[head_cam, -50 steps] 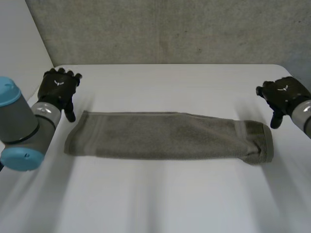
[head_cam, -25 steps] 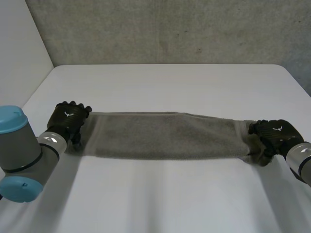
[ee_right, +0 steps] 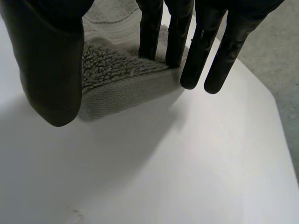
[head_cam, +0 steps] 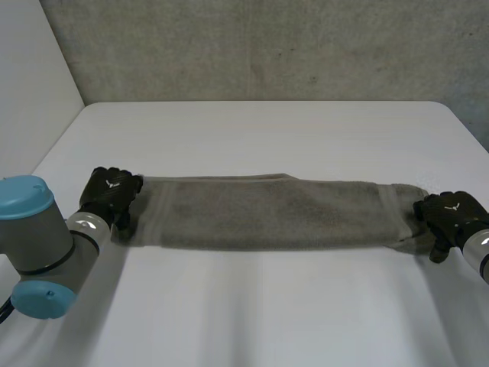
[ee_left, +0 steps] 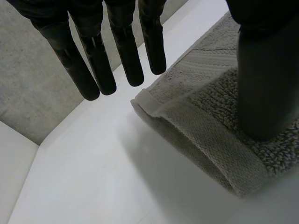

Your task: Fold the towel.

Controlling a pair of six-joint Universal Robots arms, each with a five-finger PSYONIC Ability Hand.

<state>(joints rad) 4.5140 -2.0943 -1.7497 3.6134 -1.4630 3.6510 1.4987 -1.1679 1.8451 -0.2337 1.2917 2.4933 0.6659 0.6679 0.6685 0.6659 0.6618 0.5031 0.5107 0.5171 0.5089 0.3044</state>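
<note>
Your left hand sat at one short end of the grey-green towel, and it was open. In the left wrist view its fingers were straight and spread, hanging just past the towel's far corner without touching it. Its thumb pressed down on the towel's looped pile, just inside the hemmed end. Nothing was pinched between thumb and fingers.

Your right hand sat at the towel's opposite short end, and it was open too. In the right wrist view its fingers were straight. Two of them touched the towel's end edge, and the others stood just beside the towel, over the bare white table. Its thumb hung in front of the towel's near corner; whether it touched the cloth could not be told.

The towel lay flat as a long, narrow strip between the two hands, across the middle of the table. A woven band crossed it near each end. A thin edge of a second layer showed along the towel's far long side. The left arm's grey joint and light-blue cap stood near the towel's left-hand end. A grey wall rose well beyond the towel's far side.
</note>
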